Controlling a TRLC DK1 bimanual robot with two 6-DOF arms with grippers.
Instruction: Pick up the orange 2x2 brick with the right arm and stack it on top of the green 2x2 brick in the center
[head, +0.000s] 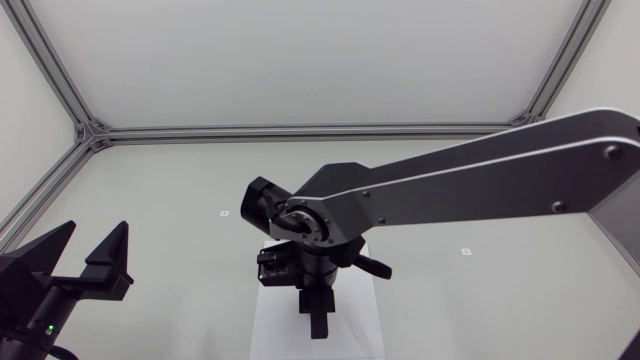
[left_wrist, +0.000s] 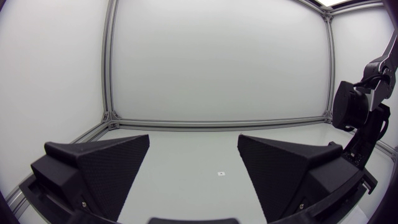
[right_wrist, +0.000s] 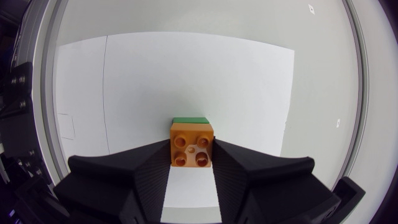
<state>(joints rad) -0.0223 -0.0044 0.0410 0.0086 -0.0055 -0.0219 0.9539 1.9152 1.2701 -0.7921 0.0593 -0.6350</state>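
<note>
In the right wrist view the orange 2x2 brick (right_wrist: 192, 144) sits studs-up between my right gripper's fingers, and the right gripper (right_wrist: 191, 155) is shut on it from both sides. A strip of the green 2x2 brick (right_wrist: 190, 120) shows just past the orange brick's far edge, seemingly beneath it. In the head view my right arm reaches in to the table's middle with its gripper (head: 318, 322) pointing down, hiding both bricks. My left gripper (head: 92, 256) stands open at the near left, holding nothing (left_wrist: 194, 168).
A white paper sheet (head: 275, 320) lies under the right gripper and spreads ahead of it (right_wrist: 186, 68). Small marks dot the table (head: 225, 213) (head: 466, 250). An aluminium frame (head: 300, 131) borders the table's far edge.
</note>
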